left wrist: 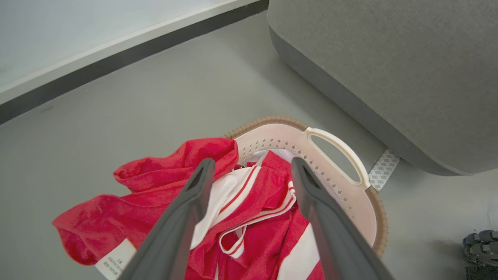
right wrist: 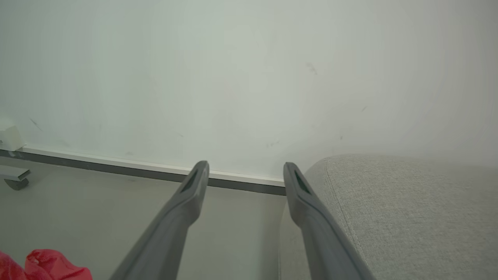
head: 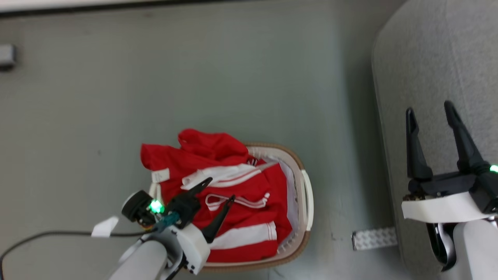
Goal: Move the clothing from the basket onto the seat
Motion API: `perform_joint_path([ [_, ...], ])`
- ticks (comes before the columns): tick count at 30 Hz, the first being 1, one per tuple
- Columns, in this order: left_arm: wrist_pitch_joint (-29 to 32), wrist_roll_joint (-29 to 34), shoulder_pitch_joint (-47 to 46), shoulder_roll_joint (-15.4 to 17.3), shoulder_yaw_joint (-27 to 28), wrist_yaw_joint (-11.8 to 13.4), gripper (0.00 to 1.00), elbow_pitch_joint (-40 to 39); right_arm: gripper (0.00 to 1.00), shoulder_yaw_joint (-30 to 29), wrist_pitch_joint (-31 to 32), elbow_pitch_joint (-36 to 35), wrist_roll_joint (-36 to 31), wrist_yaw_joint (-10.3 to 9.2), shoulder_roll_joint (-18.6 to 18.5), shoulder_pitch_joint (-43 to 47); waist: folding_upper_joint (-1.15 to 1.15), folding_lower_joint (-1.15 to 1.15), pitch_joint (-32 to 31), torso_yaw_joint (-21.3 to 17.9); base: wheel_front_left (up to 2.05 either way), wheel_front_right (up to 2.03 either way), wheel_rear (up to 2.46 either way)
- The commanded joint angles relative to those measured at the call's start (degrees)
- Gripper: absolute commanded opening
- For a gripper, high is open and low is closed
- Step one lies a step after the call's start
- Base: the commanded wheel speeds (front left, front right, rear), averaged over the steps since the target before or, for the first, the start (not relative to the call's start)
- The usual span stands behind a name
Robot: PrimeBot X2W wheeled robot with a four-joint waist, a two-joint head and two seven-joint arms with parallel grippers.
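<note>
Clothing (head: 233,186) lies heaped in the basket (head: 307,198) at about 6 o'clock in the head view, and one red fold spills over the rim toward 9 o'clock. The heap is tangled, so I cannot tell how many garments it holds. Dark marks near its top are too small to read, and so is the print on the one white tag (head: 160,175). The cloth and the left arm hide the basket's 9 o'clock side. The left arm hides part of its near rim. One handle loop shows, on the 3 o'clock side.

The seat (head: 439,58) fills the 2 to 4 o'clock region, cut off by the top and right edges, with no clothing on it. The floor (head: 194,77) separates it from the basket.

There is one basket, one seat and two grippers. The left gripper (head: 221,189), at 7 o'clock, hangs over the heap with its fingers spread wide and nothing between them. I cannot tell whether the tips touch the cloth. The right gripper (head: 428,107), at 4 o'clock, is over the seat's rounded edge, also spread wide and empty.

One patterned strip (head: 373,238) lies on the floor at the seat's foot, and one dark cable (head: 39,237) runs off at 8 o'clock.
</note>
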Motion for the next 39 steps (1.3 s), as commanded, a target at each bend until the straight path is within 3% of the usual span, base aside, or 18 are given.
perform_joint_path([
  [1, -0.01, -1.11, -2.64, 0.72, -1.44, 0.06, 1.00, 2.08, 1.00, 0.17, -0.10, -1.04, 0.79, -0.12, -0.04, -1.62, 0.00, -0.02, 7.29, -2.36, 0.00, 0.00, 0.00],
  [12, 0.16, -2.11, -14.41, 2.64, -11.28, 0.06, 1.00, 14.92, 1.00, 0.84, -0.10, -7.62, 2.56, -0.12, -0.04, -4.93, 0.00, -0.02, 18.09, -5.29, 0.00, 0.00, 0.00],
  [28, 0.01, -2.97, -23.53, 3.74, -14.26, 0.06, 1.00, 23.81, 1.00, 0.88, -0.11, -11.95, 5.49, -0.12, -0.04, -3.24, 0.00, -0.02, 24.59, -7.64, 0.00, 0.00, 0.00],
  [29, 0.00, -3.30, -23.57, 3.79, -14.42, 0.06, 0.46, 23.98, 1.00, 0.92, -0.11, -11.84, 5.54, -0.12, -0.04, -3.24, 0.00, -0.02, 24.59, -7.70, 0.00, 0.00, 0.00],
  [30, 0.00, -3.60, -23.59, 3.81, -14.61, 0.06, 0.19, 24.12, 1.00, 0.97, -0.11, -11.67, 5.59, -0.12, -0.04, -3.23, 0.00, -0.02, 24.52, -7.75, 0.00, 0.00, 0.00],
  [31, 0.00, -3.98, -23.62, 3.81, -14.73, 0.06, 0.00, 24.11, 1.00, 1.00, -0.11, -11.48, 5.67, -0.12, -0.04, -3.23, 0.00, -0.02, 24.37, -7.79, 0.00, 0.00, 0.00],
  [39, -0.02, -8.43, -19.35, 3.44, -13.38, 0.06, 0.00, 19.94, 1.00, 0.64, -0.11, -8.87, 6.38, -0.12, -0.04, -2.57, 0.00, -0.02, 18.20, -7.15, 0.00, 0.00, 0.00],
])
